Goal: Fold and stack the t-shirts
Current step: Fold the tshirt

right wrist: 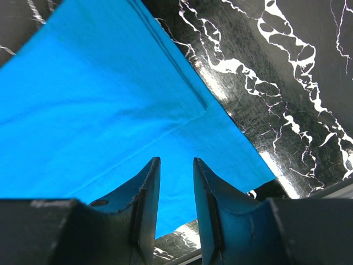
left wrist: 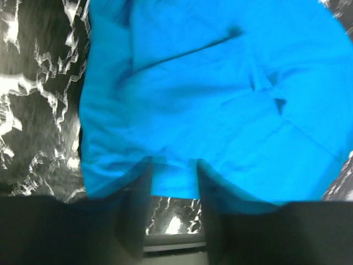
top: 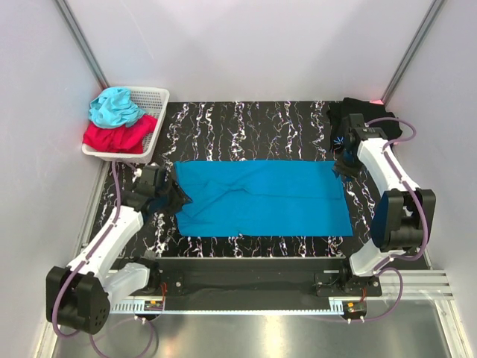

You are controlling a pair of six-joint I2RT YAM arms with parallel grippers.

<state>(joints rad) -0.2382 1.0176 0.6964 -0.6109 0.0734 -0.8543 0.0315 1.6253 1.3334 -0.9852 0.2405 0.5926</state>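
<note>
At the upper left of the top view, a white basket (top: 158, 101) with red and pale turquoise clothes (top: 118, 123) is seen at the table's (top: 246, 123) corner. Just right of it, the left end effector (left wrist: 174, 168) is poised at the left end of the blue t-shirt (top: 261, 198), its fingers parted and nothing gripped. The shirt is spread across the middle of the table, already folded into a long band. At its upper right corner the right end effector (right wrist: 176, 164) is likewise released, with cloth visible in the gap. The black t-shirt (top: 339, 112) is folded at the upper right. The lengthwise fold is judged done; a crosswise fold is called for next, with one end pinched and carried over the other.
</note>
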